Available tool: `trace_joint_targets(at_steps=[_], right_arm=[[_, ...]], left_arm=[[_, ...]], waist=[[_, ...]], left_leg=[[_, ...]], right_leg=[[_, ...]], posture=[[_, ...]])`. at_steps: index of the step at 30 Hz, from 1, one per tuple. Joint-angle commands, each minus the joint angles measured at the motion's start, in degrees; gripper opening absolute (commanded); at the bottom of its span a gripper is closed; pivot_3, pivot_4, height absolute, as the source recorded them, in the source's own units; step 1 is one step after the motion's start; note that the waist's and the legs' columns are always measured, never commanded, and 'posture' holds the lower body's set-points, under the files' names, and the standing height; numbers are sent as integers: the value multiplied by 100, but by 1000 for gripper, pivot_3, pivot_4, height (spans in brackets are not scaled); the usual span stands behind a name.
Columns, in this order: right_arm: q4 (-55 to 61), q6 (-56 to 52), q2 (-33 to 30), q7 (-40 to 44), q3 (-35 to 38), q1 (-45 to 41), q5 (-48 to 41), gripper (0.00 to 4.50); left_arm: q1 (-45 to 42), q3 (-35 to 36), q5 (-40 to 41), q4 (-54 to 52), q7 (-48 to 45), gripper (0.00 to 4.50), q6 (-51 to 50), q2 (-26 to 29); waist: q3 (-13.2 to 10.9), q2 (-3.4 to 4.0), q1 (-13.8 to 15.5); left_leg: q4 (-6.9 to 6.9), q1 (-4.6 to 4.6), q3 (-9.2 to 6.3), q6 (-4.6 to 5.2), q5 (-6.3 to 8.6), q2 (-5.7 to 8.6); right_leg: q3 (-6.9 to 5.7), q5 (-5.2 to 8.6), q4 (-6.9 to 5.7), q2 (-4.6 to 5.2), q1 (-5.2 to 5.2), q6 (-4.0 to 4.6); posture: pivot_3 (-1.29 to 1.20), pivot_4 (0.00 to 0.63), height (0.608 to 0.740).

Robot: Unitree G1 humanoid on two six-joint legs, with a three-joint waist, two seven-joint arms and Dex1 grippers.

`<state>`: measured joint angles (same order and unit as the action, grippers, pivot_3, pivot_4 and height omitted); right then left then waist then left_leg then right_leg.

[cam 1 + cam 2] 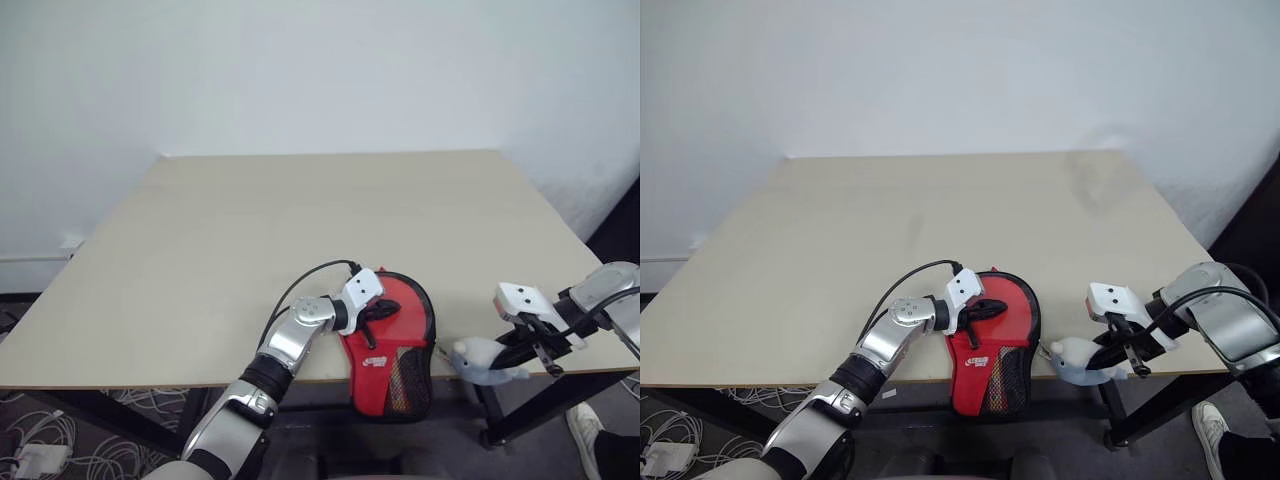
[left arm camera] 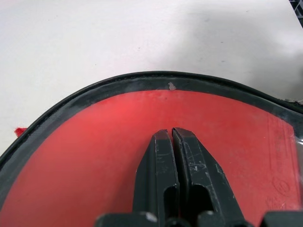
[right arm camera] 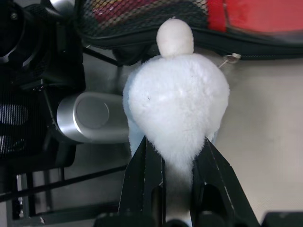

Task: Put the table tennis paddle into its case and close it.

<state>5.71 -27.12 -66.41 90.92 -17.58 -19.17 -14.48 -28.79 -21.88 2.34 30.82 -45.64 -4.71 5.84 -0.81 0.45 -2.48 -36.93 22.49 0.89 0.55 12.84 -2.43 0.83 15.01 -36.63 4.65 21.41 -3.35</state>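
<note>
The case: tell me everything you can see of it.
The case is a soft, paddle-shaped pouch, red side up, with black trim around its edge, a white logo and a black mesh patch near its lower end. It lies at the near edge of the table, its lower part hanging over that edge. The left gripper, shut, rests on its red face. Beside it, at the table's edge, the right gripper is shut on a pale fluffy wad, close to the trim; contact can't be judged.
</note>
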Motion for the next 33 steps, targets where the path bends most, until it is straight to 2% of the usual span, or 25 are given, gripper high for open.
trace_joint_targets(at_steps=[1,8,12,18,28,33], right_arm=[[262,183,-402,158,-14,102,-252,194],[427,255,-619,158,-82,3,-559,194],[199,117,-265,125,9,-269,-393,194],[298,41,-152,106,31,-241,-383,194],[-934,-185,879,-868,-21,-1211,358,194],[-1040,-212,993,-820,-5,-1292,410,194]], left_arm=[[322,-133,-372,680,61,0,-223,228],[295,-131,-381,720,85,0,-177,194],[304,-131,-389,724,83,0,-166,181],[297,-134,-405,735,68,0,-177,181],[235,-142,-431,809,5,0,-107,141],[221,-141,-445,853,-10,0,-72,128]], waist=[[0,-1,4],[-1,-3,95],[0,-6,119],[0,-11,121],[2,-18,120],[2,-19,123]], left_leg=[[0,0,0,-3,3,1],[-2,0,1,-5,7,1],[-3,0,4,-5,8,0],[-3,1,3,-5,8,0],[-4,-1,5,-2,6,-1],[-4,1,4,7,1,0]], right_leg=[[0,1,1,1,0,-1],[-1,1,5,2,0,-2],[0,1,6,3,1,-2],[-1,1,5,3,1,-2],[-1,0,3,2,0,-1],[-1,0,3,2,0,-1]], posture=[[0,0,740],[0,0,740],[0,0,740],[0,0,740],[0,0,740],[0,0,740]])
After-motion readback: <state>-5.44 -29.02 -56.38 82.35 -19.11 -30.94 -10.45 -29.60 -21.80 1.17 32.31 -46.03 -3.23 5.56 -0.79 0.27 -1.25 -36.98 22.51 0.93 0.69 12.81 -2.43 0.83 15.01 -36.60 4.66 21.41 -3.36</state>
